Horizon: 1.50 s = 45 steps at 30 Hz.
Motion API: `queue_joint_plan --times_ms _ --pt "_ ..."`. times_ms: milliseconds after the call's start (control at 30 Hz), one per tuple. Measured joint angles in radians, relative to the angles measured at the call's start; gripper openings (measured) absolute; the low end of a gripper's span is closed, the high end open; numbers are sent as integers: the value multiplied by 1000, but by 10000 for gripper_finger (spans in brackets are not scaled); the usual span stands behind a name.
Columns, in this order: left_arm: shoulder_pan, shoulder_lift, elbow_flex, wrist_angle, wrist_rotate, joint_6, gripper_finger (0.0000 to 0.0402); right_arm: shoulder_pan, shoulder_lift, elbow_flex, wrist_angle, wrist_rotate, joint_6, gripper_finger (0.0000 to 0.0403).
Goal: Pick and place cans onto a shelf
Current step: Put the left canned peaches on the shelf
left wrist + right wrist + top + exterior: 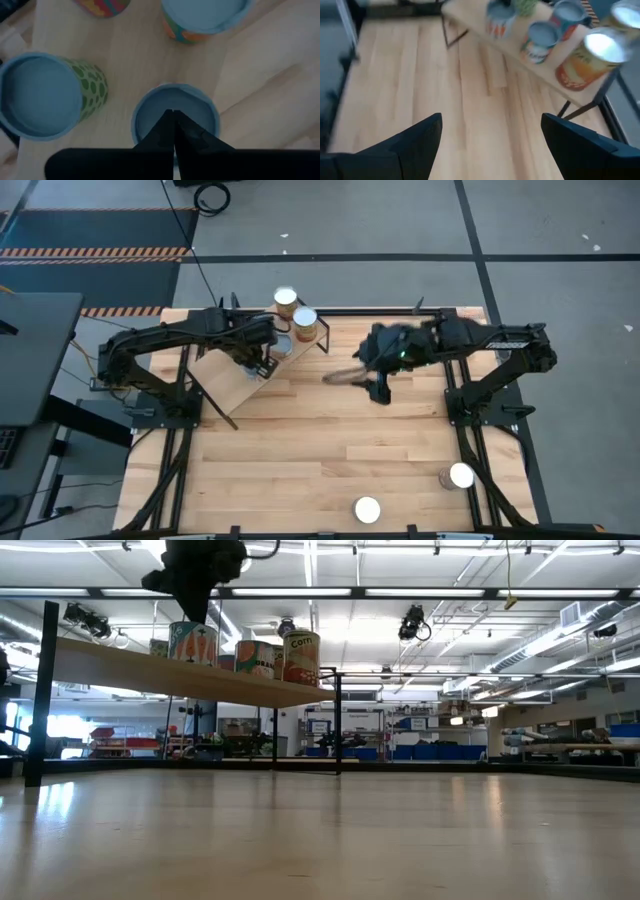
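Observation:
The shelf (232, 383) is a tilted light-wood plank on black legs at the table's far left. Several cans stand on it, among them two with silver tops (286, 301) (305, 321). My left gripper (173, 124) is shut and points down over the blue-grey top of one shelf can (150, 117). In the low view it (195, 608) hangs right above that can (193, 643). My right gripper (490, 142) is wide open and empty. It hovers over the table's far middle (358, 377), facing the shelf (520, 50). My left gripper's shut fingers (165, 131) stand over the middle of the can's round top (192, 102), coming from above and pointing down. I cannot tell whether they touch it. The can stands upright on the shelf.
Two more cans stand on the table, one near its near right corner (460, 475) (367, 509) and one at its near edge just right of the middle. A green-dotted can (45, 95) and an orange one (202, 15) stand close to the left gripper on the shelf. Bare tabletop (330, 440) lies between the arms.

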Motion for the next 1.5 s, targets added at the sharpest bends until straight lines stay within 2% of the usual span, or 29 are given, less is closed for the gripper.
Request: queue_joint_plan --times_ms 67,200,367,567,800,1033,1200,1500 --pt "-15 -34 0 8 -7 1 4 23 1 -55 11 -7 -49 348" --pt "-93 -115 1 67 -53 7 4 76 1 -190 10 -95 -79 348" --pt "-300 -185 1 220 -164 23 5 217 8 -311 30 -150 -89 348" --pt "-586 -155 2 425 -285 33 5 453 94 -316 92 -117 -96 348" --pt "-786 -46 1 512 -351 28 15 610 261 -309 121 -79 72 348" --pt "-878 67 1 573 -351 -56 99 670 409 -309 271 -54 118 348" --pt "-901 128 0 599 -333 -84 171 678 453 -309 327 11 121 348" --pt "-925 221 0 656 -323 -80 280 553 431 -311 508 141 9 348"
